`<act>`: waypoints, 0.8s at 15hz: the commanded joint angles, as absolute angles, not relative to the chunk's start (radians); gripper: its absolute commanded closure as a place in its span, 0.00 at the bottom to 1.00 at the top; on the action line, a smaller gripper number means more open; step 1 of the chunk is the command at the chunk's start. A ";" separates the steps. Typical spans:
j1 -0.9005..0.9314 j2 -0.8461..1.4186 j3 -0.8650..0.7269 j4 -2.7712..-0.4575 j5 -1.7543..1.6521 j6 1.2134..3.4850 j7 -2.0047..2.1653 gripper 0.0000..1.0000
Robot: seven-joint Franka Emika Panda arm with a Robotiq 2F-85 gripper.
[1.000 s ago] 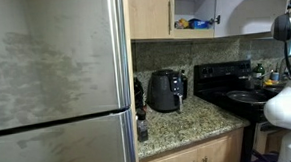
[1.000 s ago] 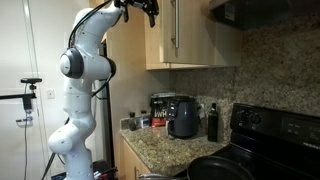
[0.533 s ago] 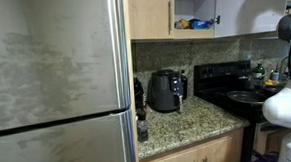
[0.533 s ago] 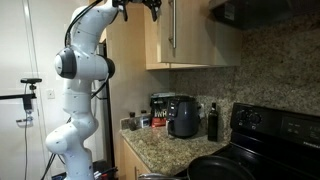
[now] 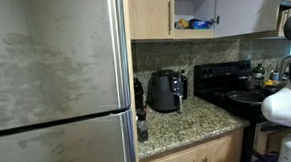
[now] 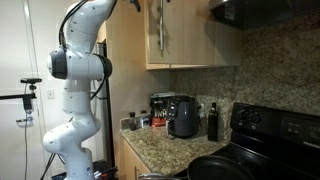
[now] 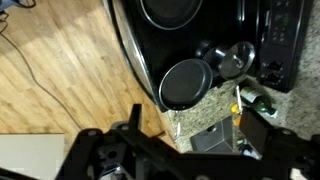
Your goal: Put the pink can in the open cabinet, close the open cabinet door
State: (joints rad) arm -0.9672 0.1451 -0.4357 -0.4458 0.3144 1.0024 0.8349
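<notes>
One white arm (image 6: 82,25) stretches up beside the cabinet door (image 6: 172,35), tool (image 7: 185,150) open.

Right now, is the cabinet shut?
No: in an exterior view the cabinet stands open, with its white inside showing.

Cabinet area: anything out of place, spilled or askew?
Only the cabinet door stands open on the cabinet. The air fryer on the counter stands upright; no spill shows.
</notes>
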 commanded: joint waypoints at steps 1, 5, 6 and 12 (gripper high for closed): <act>-1.003 0.152 -0.381 -0.451 0.354 1.020 0.839 0.00; -1.007 0.172 -0.349 -0.458 0.393 1.041 0.839 0.00; -0.997 0.161 -0.338 -0.451 0.397 1.029 0.814 0.00; -0.958 0.075 -0.255 -0.420 0.496 0.993 0.668 0.00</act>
